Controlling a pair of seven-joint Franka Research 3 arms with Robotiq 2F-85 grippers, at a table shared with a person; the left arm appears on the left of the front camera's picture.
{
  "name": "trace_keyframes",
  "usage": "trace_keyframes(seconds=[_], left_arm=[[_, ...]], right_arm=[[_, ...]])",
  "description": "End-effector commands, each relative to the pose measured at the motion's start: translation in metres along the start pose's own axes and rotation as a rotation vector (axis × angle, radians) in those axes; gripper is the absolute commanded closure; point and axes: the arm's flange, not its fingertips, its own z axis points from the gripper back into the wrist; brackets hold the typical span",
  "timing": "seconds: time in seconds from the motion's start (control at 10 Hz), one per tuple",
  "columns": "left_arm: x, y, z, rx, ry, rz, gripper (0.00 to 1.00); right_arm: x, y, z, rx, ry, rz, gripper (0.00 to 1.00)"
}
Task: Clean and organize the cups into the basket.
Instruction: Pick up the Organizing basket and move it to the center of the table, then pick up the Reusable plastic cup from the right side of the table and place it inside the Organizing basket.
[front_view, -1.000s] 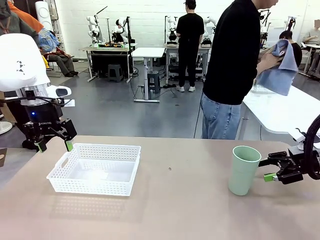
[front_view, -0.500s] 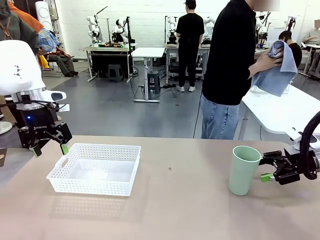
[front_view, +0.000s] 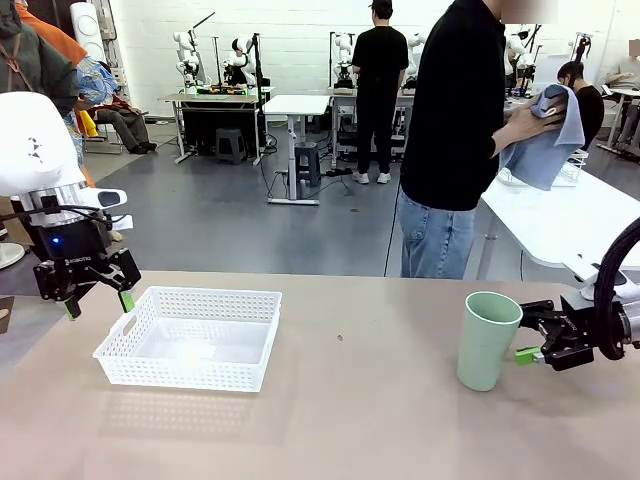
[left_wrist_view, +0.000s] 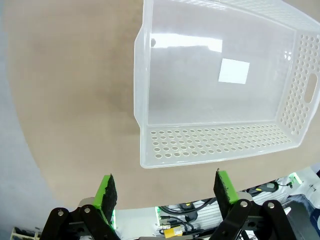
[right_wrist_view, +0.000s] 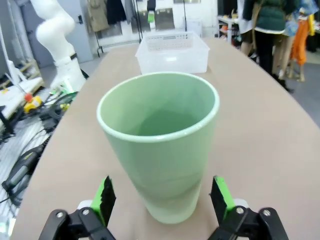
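A pale mint green cup (front_view: 487, 340) stands upright on the table at the right. My right gripper (front_view: 527, 332) lies level beside it, open, with its fingertips just at the cup's right side and not touching. In the right wrist view the cup (right_wrist_view: 160, 150) rises close ahead of the gripper (right_wrist_view: 162, 197), and one green pad stands on each side of its base. The white perforated basket (front_view: 112, 348) sits at the left with nothing in it. My left gripper (front_view: 98, 303) hangs open above the table off the basket's far left corner. From that wrist, the basket (left_wrist_view: 137, 75) lies ahead of the open gripper (left_wrist_view: 163, 187).
A person in black stands at the far side of the table, rubbing a blue cloth (front_view: 545, 140) in both hands. A white table (front_view: 560, 215) stands behind on the right. The tan table (front_view: 350, 400) stretches bare between basket and cup. From the right wrist the basket (right_wrist_view: 172, 50) sits far off.
My left gripper has drifted left and a little lower beside the basket. My right gripper has edged toward the mint cup. The person keeps working the blue cloth.
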Motion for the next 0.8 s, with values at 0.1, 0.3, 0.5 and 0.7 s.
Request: trace_keyframes(seconds=[0.1, 0.3, 0.5, 0.7], left_arm=[[0.011, 0.0, -0.011, -0.015, 0.073, 0.003, 0.0], [0.012, -0.003, -0.022, -0.003, 0.106, -0.03, 0.0], [0.011, -0.006, -0.033, 0.013, 0.14, -0.036, 0.0], [0.004, -0.012, -0.043, 0.034, 0.164, -0.043, 0.0]], right_arm=[[-0.005, 0.001, -0.024, 0.05, -0.002, 0.032, 0.0], [-0.01, -0.002, -0.037, 0.076, 0.006, 0.019, 0.0], [-0.014, -0.004, -0.051, 0.107, 0.015, 0.004, 0.0], [-0.018, -0.007, -0.065, 0.123, 0.027, -0.006, 0.0]])
